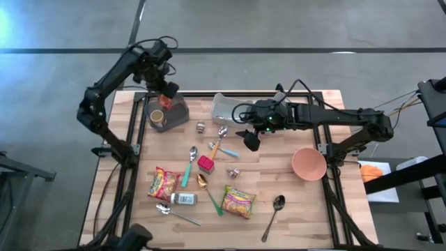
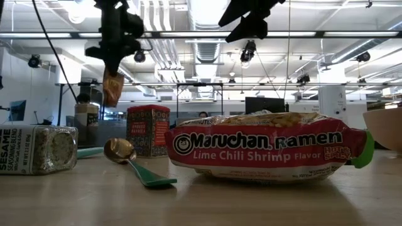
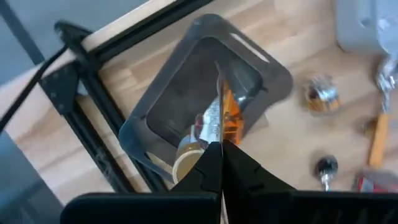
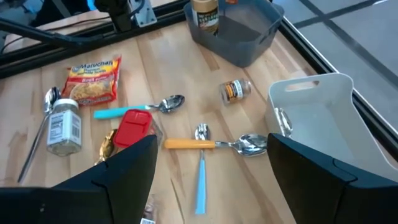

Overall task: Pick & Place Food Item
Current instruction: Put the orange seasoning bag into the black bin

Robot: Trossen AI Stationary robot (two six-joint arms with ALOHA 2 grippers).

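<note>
from above, the left gripper [image 1: 167, 89] is seen over the grey bin [image 1: 182, 115] at the table's [image 1: 293, 209] far left corner, its fingers closed on a small orange packet [image 1: 166, 102] held above the bin, beside a jar [image 1: 157, 119] that stands inside it. the right gripper [image 1: 249, 138] is held over the middle of the table with its jaws spread and nothing between them, just beside a white bin [image 1: 224, 107]. spoons, a red box [image 1: 205, 164], two ramen packs [image 1: 164, 183] [image 1: 238, 201], a shaker [image 1: 184, 199] and a pink bowl [image 1: 308, 164] are spread over the wood. at table level, the packet [image 2: 113, 88] is seen hanging from the left gripper [image 2: 116, 63], clear of the table, with the jar [image 2: 86, 122] below and behind it; a ramen pack [image 2: 267, 147] fills the foreground, with a gold spoon [image 2: 125, 157] on a green handle and the shaker [image 2: 38, 149] to one side. the right gripper [image 2: 251, 19] is seen high up. from the left wrist, the closed fingers [image 3: 211, 168] are seen pinching the packet [image 3: 222, 121] edge-on, directly over the bin's [image 3: 155, 106] open mouth, with the jar [image 3: 186, 158] partly hidden beneath. from the right wrist, the two fingers [image 4: 130, 165] are seen well apart and empty above crossed spoons [image 4: 211, 144], the red box [image 4: 132, 127], the white bin [image 4: 323, 118] and, farther off, the grey bin [image 4: 249, 31] with its jar [image 4: 205, 14].
</note>
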